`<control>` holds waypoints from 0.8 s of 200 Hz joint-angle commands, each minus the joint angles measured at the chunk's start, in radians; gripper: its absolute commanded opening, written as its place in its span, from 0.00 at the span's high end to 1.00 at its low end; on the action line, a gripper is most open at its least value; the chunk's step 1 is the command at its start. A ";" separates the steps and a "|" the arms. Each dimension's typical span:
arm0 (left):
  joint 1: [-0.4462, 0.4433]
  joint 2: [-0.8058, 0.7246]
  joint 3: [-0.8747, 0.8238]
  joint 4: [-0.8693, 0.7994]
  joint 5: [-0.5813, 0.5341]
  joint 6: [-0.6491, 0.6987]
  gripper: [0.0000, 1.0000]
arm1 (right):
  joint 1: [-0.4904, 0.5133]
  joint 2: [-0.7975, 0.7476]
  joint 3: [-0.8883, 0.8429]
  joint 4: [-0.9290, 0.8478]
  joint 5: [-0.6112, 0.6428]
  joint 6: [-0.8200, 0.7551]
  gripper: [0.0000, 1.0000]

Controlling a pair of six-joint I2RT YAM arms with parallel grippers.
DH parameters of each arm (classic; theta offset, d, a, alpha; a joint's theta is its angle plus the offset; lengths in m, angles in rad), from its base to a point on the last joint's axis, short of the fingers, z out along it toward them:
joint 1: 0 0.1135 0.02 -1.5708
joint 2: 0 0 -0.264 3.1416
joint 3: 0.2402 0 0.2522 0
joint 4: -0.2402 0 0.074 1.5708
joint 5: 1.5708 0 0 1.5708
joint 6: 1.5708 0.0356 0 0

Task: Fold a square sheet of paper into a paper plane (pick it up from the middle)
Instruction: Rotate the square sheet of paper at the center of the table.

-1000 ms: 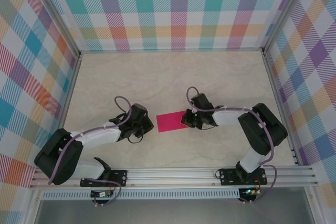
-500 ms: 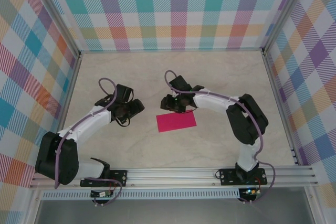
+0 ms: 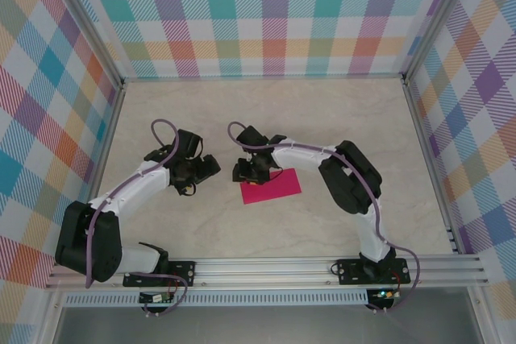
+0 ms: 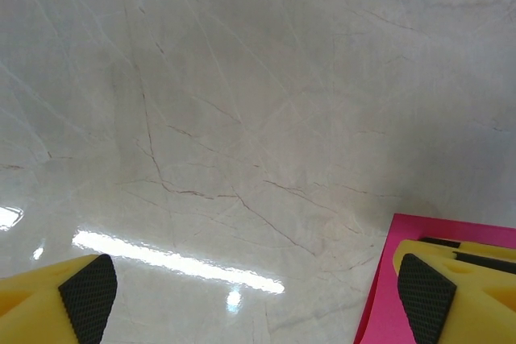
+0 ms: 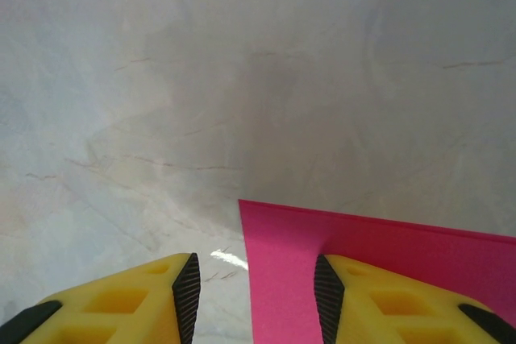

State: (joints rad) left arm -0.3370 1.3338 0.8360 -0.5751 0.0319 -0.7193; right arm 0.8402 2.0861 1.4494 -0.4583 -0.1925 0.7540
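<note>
since both grippers sit low over the table (image 3: 347,118) with nothing in them, the risk is all in the next contact with the pink sheet of paper (image 3: 272,186). the sheet lies flat between the two arms and shows as a rectangle wider than deep, so probably one fold is already in (a guess). left gripper (image 3: 205,169) is just off the sheet's left edge, fingers spread wide and empty. in the left wrist view one pad (image 4: 426,299) is over the pink and the other over bare table. right gripper (image 3: 250,170) is at the sheet's far left corner, fingers parted partway and gripping nothing. its wrist view has one pad (image 5: 326,294) above the sheet and the sheet's edge runs between the two pads. can't tell if either pad touches the paper. likely failures: thin paper lying flat on a glossy top gives the pads no lip, so a close could pinch air or skate the sheet sideways and skew it. a pad dragging on the corner could crumple it or lift just one layer and spring the fold open. a corner grab, not the middle, would let the rest droop. both heads are crowded near the same edge, so they could bump.
</note>
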 commanded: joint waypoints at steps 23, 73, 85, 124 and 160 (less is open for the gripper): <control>0.014 0.010 0.021 -0.023 0.002 0.058 0.04 | 0.042 -0.080 -0.150 -0.118 -0.073 -0.267 0.57; 0.015 0.035 0.027 -0.001 0.059 0.107 0.01 | 0.019 -0.337 -0.266 -0.122 0.116 -0.195 0.45; 0.013 0.035 0.021 0.009 0.079 0.115 0.00 | 0.007 -0.359 -0.294 -0.140 0.207 -0.060 0.37; 0.003 0.030 0.016 0.031 0.168 0.149 0.00 | -0.076 -0.390 -0.367 -0.174 0.307 0.143 0.31; -0.009 0.033 0.008 0.048 0.224 0.152 0.00 | -0.146 -0.362 -0.379 -0.147 0.310 0.183 0.30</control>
State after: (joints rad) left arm -0.3389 1.3663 0.8375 -0.5446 0.1909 -0.5922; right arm 0.7254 1.6989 1.0813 -0.6079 0.0780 0.8597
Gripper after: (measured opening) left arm 0.998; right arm 0.700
